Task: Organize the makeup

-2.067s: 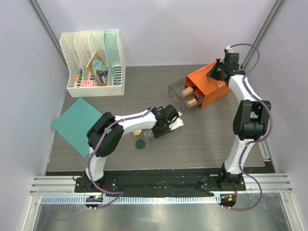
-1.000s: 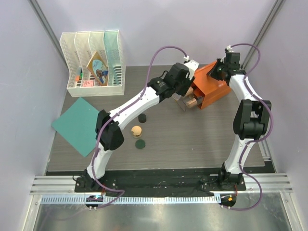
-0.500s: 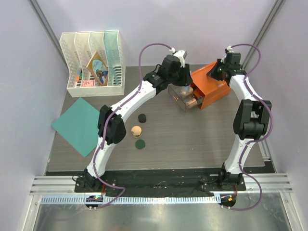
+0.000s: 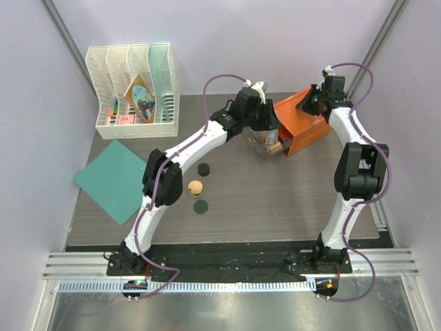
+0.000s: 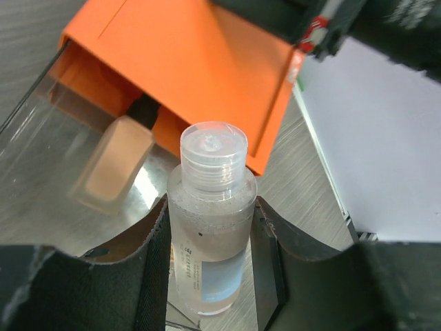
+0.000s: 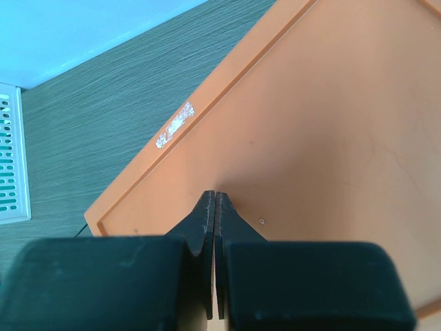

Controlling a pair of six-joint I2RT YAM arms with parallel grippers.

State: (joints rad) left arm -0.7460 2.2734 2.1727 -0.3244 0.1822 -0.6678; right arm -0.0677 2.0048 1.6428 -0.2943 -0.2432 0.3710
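Observation:
My left gripper (image 5: 210, 258) is shut on the clear tube (image 5: 212, 221) and holds it upright over the open clear drawer (image 5: 48, 138) of the orange drawer box (image 5: 200, 62). In the top view that gripper (image 4: 267, 135) is over the drawer's back part, by the box. A peach bottle (image 5: 114, 165) with a black cap lies in the drawer. The black jar (image 4: 203, 168), the tan compact (image 4: 196, 186) and one dark-green disc (image 4: 200, 205) sit on the table. My right gripper (image 6: 216, 200) is shut, empty, its tips against the top of the box (image 6: 310, 138). The orange stick is not visible.
A white mesh file organizer (image 4: 134, 89) stands at the back left. A teal flat sheet (image 4: 110, 179) lies at the left edge. The walls close in on both sides. The orange box (image 4: 303, 127) sits at the back right.
My left arm has swung from the table's middle up to the open drawer with the clear tube in its grip. The right arm has not moved.

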